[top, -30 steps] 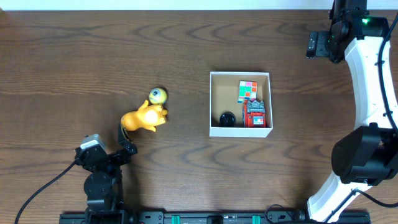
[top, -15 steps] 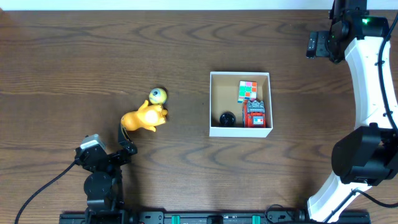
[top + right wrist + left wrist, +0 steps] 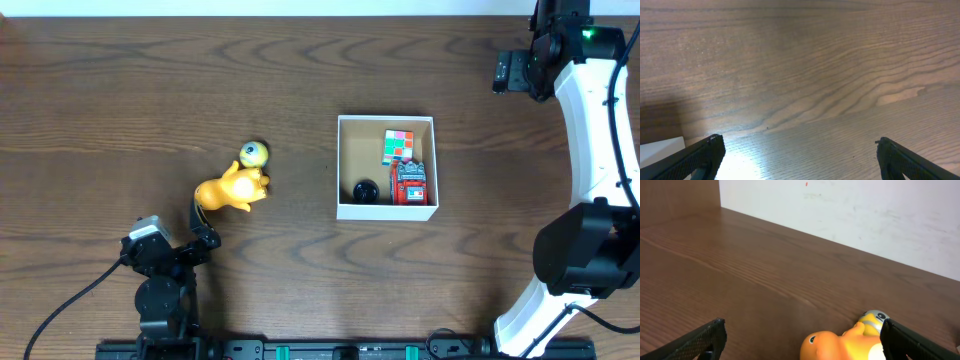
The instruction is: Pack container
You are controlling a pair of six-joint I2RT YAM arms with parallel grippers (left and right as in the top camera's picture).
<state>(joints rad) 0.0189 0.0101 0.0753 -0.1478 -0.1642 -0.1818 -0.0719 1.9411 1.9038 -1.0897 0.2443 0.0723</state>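
Observation:
The container (image 3: 386,212), a white-walled box with a brown inside, sits right of the table's middle. It holds a colour cube (image 3: 398,146), a red toy (image 3: 409,185) and a small black round thing (image 3: 366,189). An orange toy figure (image 3: 232,190) lies left of the box, touching a yellow-grey ball (image 3: 253,154). My left gripper (image 3: 200,223) is open just short of the orange figure (image 3: 840,345), with the ball (image 3: 873,322) behind it. My right gripper (image 3: 504,72) hangs open at the far right over bare wood, holding nothing.
The right arm (image 3: 600,150) runs along the table's right edge from its base at the front. A white corner of the container (image 3: 660,149) shows at the lower left of the right wrist view. A pale wall (image 3: 865,215) rises behind the table.

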